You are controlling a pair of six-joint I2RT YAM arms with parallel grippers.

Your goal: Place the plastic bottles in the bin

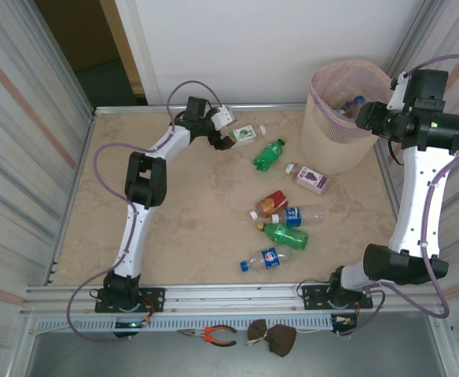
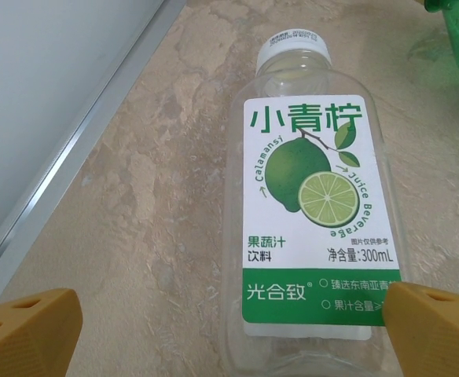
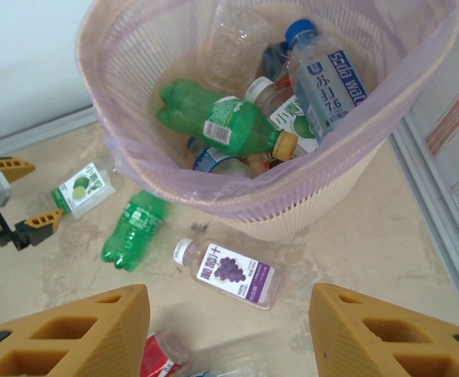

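A clear bottle with a green lime label (image 2: 304, 212) lies on the table at the back. My left gripper (image 2: 229, 334) is open and low over it, one finger on each side of its base; the top view has that gripper (image 1: 223, 135) beside the lime bottle (image 1: 243, 135). My right gripper (image 3: 229, 330) hangs open with nothing in it, high beside the bin (image 3: 316, 208). Beneath it lie a purple grape bottle (image 3: 229, 272) and a green bottle (image 3: 133, 228). Several bottles (image 3: 237, 126) lie inside the bin (image 1: 328, 145). More bottles (image 1: 283, 234) are scattered mid-table.
A metal rail (image 2: 80, 149) and white wall run along the table's back, close left of the lime bottle. The bin stands in the back right corner by the side rail (image 3: 438, 212). Pliers (image 1: 214, 336) and a brown object (image 1: 273, 338) rest on the front ledge.
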